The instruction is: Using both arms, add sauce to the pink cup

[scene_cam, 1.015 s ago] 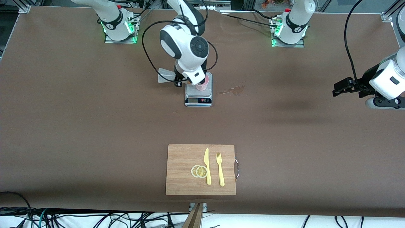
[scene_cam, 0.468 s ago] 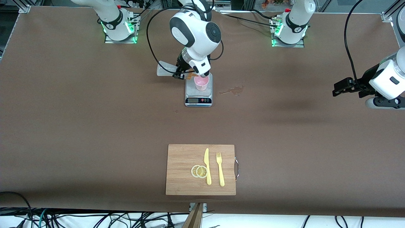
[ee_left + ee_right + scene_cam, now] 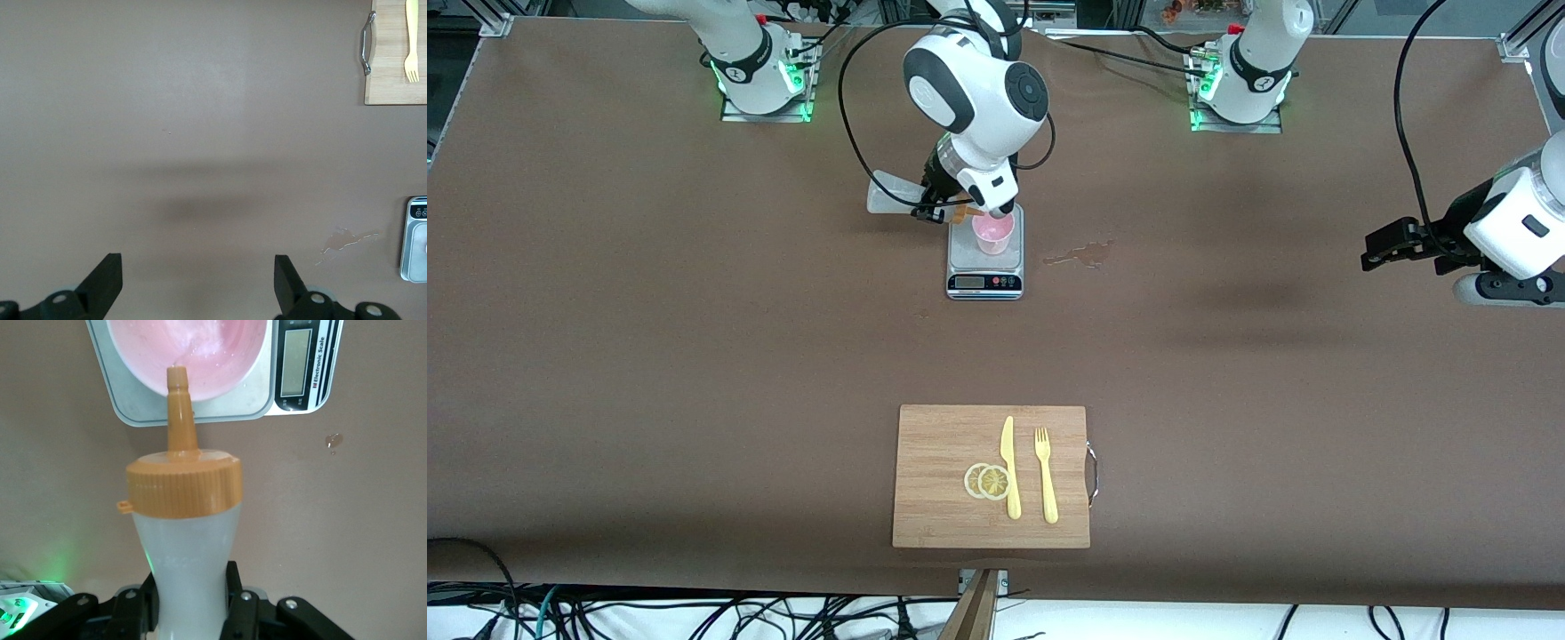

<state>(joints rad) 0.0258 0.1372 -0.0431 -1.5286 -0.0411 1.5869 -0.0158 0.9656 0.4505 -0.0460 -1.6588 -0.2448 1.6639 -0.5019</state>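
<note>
Right end effector (image 3: 943,203) tips sauce (image 3: 185,520) (nozzle apparently over) pink cup (image 3: 992,233).

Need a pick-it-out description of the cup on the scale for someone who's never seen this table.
On the brown table, find the small silver digital kitchen scale near the arms' bases, farther from the front camera than the wooden cutting board. The small pale pink translucent plastic cup stands on its plate. It is the only pink thing there, with the orange nozzle of the whitish squeeze bottle tipped over its rim.
</note>
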